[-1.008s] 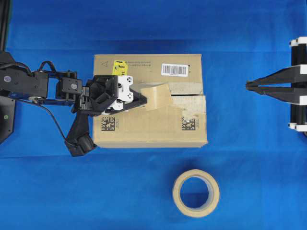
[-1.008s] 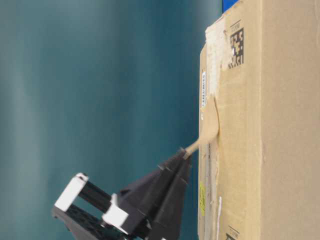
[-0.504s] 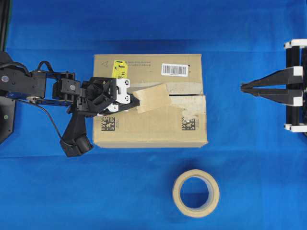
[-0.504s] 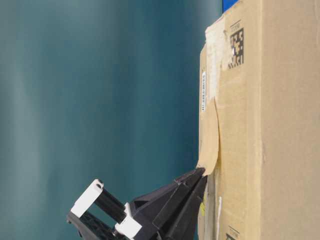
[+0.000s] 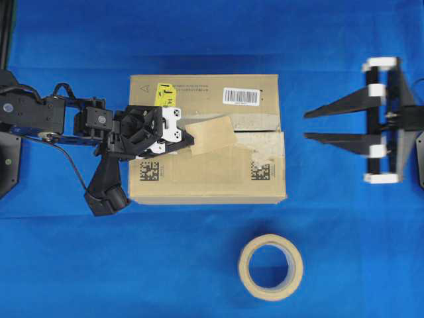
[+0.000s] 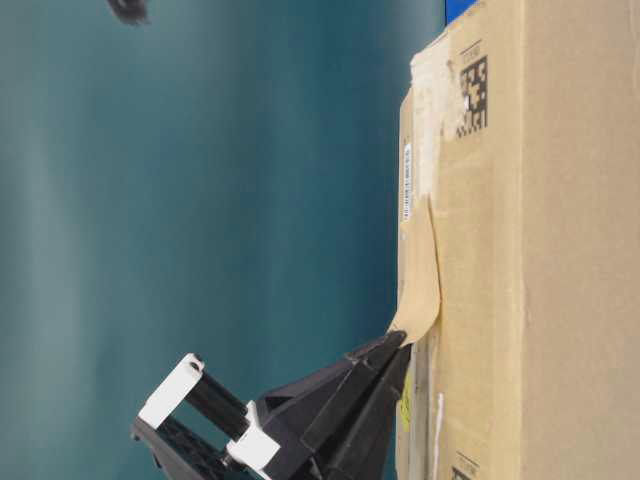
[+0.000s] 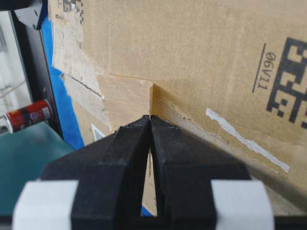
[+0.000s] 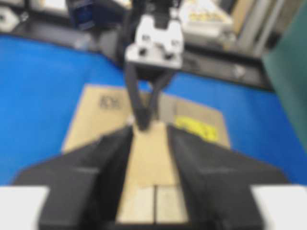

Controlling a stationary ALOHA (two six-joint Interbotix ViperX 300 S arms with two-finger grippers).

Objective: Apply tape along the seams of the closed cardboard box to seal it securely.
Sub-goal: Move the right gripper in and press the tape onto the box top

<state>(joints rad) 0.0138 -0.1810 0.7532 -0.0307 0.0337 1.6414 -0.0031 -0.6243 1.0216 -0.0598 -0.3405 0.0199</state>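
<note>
Blue cloth (image 5: 199, 40) underlies the cardboard box (image 5: 207, 175); left gripper (image 5: 190, 140) clamped on the tape (image 5: 213, 134), which lies across the seams (image 5: 258, 131); right gripper (image 5: 306, 125) spread wide, well apart from box; tape roll (image 5: 271, 267) near front.

1. Your left arm reaches in slanting down from the left edge of the overhead view, its wrist rolled on its side.
2. Your left gripper (image 5: 191, 140) is pinched tight, fingertips (image 7: 144, 125) pressed together on the end of the tape (image 5: 212, 134).
3. Your right gripper (image 5: 307, 125) sits well off to the right, pointing left, its two fingers spread wide apart and holding nothing.
</note>
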